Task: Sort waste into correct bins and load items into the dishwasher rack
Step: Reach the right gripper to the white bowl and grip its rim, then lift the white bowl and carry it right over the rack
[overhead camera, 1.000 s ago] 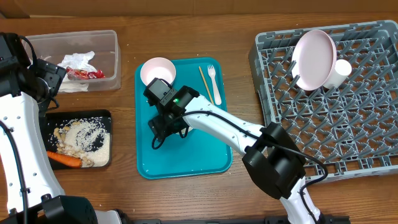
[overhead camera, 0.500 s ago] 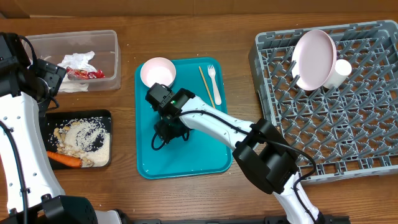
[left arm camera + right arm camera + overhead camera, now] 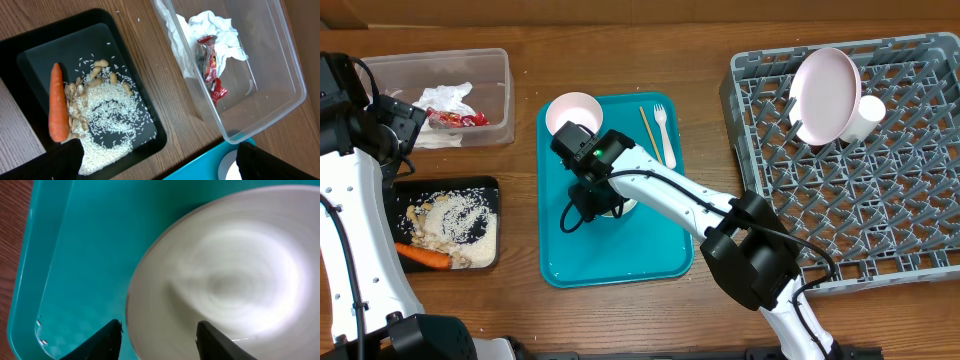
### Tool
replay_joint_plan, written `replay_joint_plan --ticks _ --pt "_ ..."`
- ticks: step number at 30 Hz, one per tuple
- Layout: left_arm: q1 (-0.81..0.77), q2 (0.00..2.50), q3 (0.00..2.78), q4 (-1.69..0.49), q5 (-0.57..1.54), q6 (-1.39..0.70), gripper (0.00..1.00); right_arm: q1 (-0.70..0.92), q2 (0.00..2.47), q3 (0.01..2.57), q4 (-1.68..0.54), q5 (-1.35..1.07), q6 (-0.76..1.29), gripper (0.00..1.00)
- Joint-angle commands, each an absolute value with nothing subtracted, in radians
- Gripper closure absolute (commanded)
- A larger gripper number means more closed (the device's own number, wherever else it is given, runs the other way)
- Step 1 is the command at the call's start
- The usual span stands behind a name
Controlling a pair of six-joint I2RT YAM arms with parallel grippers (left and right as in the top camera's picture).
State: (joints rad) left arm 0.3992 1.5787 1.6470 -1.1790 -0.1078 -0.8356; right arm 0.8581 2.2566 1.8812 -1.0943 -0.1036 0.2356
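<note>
My right gripper [image 3: 592, 205] [image 3: 159, 330] is open over the teal tray [image 3: 620, 255]. Its fingers straddle the rim of a small white bowl [image 3: 623, 208] [image 3: 225, 270], one outside and one inside. A second white bowl [image 3: 574, 113] stands at the tray's back left, with the white fork [image 3: 661, 125] and wooden stick [image 3: 650, 135] at the back right. The pink plate [image 3: 825, 95] and white cup [image 3: 865, 115] stand in the grey rack [image 3: 860, 190]. My left gripper [image 3: 400, 135] [image 3: 155, 150] is open and empty, above the gap between the bins.
The clear tub [image 3: 495, 95] [image 3: 280, 80] holds white napkins [image 3: 215, 25] and a red wrapper [image 3: 210, 65]. The black tray [image 3: 490, 190] [image 3: 35, 47] holds rice [image 3: 107, 125], nuts and an orange carrot [image 3: 420, 257] [image 3: 57, 102].
My right gripper shifted a little on the teal tray, and the edge of the bowl under it now shows beside the wrist. The left arm has not moved.
</note>
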Motion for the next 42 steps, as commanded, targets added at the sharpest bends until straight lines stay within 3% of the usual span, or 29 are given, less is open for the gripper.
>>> replay_joint_plan --ticks 1,8,10,12,16,18,23,28,34,42 --pt "0.398 1.584 1.654 -1.177 -0.111 -0.846 0.00 0.857 2.254 1.901 -1.104 -0.098 0.240 0.51" --pt "0.398 1.584 1.654 -1.177 -0.111 -0.845 0.00 0.863 2.254 1.874 -1.099 -0.098 0.241 0.55" --pt "0.398 1.584 1.654 -1.177 -0.111 -0.846 0.00 0.863 2.254 1.881 -1.102 -0.097 0.268 0.59" --pt "0.398 1.584 1.654 -1.177 -0.111 -0.845 0.00 0.857 2.254 1.899 -1.111 -0.098 0.333 0.73" --pt "0.398 1.584 1.654 -1.177 -0.111 -0.846 0.00 0.855 2.244 1.940 -1.138 -0.098 0.346 0.82" --pt "0.398 1.584 1.654 -1.177 -0.111 -0.845 0.00 0.852 2.222 1.966 -1.173 -0.098 0.346 0.94" --pt "0.398 1.584 1.654 -1.177 -0.111 -0.846 0.00 0.806 2.136 2.055 -1.279 -0.042 0.346 0.96" --pt "0.398 1.584 1.654 -1.177 -0.111 -0.845 0.00 0.581 1.935 2.162 -1.417 -0.036 0.345 0.96" --pt "0.398 1.584 1.654 -1.177 -0.111 -0.845 0.00 0.261 1.741 2.162 -1.460 -0.312 0.224 0.96" --pt "0.398 1.584 1.654 -1.177 -0.111 -0.846 0.00 -0.317 1.682 2.152 -1.603 -0.780 -0.042 0.96"
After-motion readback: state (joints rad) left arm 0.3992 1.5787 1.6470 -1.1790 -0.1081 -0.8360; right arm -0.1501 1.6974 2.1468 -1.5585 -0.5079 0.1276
